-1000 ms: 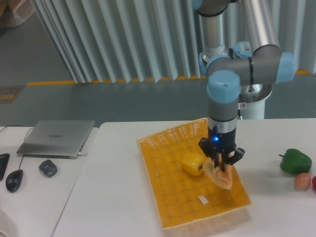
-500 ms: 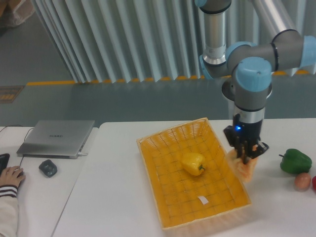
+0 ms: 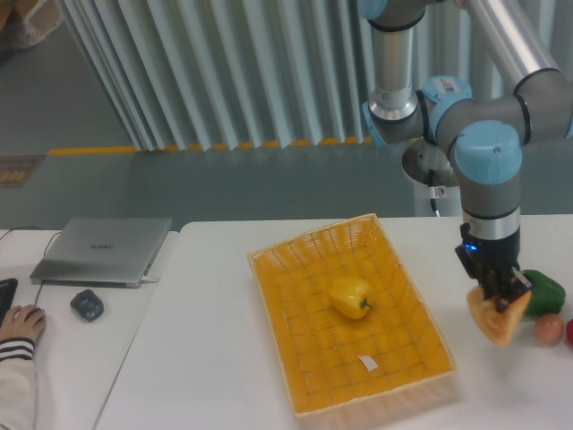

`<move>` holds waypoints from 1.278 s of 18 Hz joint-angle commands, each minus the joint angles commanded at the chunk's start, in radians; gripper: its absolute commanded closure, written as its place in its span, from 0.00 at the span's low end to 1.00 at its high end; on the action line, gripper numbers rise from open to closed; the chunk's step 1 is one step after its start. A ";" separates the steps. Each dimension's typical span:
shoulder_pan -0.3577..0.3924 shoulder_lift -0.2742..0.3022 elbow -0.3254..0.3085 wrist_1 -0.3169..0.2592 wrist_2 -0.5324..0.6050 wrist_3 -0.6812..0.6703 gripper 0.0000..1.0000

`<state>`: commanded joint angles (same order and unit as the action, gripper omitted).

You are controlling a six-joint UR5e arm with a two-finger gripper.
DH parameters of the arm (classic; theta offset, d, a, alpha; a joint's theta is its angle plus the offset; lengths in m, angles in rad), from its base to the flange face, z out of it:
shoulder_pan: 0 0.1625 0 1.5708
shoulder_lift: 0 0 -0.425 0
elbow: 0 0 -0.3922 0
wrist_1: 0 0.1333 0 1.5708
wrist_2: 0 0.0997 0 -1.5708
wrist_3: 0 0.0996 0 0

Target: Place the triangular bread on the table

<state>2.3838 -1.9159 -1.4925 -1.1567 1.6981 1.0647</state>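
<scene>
The gripper [image 3: 498,296] points straight down at the right side of the desk [image 3: 215,358], its fingers clamped on the upper edge of the triangular bread [image 3: 495,315]. The bread hangs tilted below the fingers, one corner pointing down, held up in the air above the white desk top and outside the basket. Just behind it and to the right sits a green pepper [image 3: 543,292], partly hidden by the gripper, and beside that, nearer the front edge, a small peach-coloured fruit [image 3: 549,330]; something red shows at the very right border, too cut off to name. To the left of the gripper lies the yellow woven basket [image 3: 295,376], set at an angle, with a yellow pepper [image 3: 352,296] in its middle and a small white scrap [image 3: 367,363] on its floor. On the adjoining desk far to the left are a closed laptop [image 3: 103,250], a dark mouse [image 3: 87,305], and a person's hand [image 3: 20,321] at the edge of view.
</scene>
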 joint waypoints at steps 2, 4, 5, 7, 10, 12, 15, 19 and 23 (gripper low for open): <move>-0.006 -0.015 0.000 0.049 0.008 -0.017 0.69; -0.017 -0.017 -0.014 0.061 0.031 -0.015 0.69; -0.020 -0.017 -0.020 0.060 0.044 -0.019 0.68; -0.026 -0.017 -0.037 0.058 0.067 -0.017 0.65; -0.038 -0.021 -0.041 0.054 0.113 -0.022 0.54; -0.043 -0.018 -0.051 0.055 0.114 -0.023 0.47; -0.044 -0.018 -0.057 0.055 0.117 -0.026 0.00; -0.045 -0.020 -0.058 0.055 0.112 -0.028 0.00; -0.055 -0.020 -0.058 0.058 0.095 -0.028 0.00</move>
<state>2.3287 -1.9359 -1.5509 -1.0983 1.7933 1.0370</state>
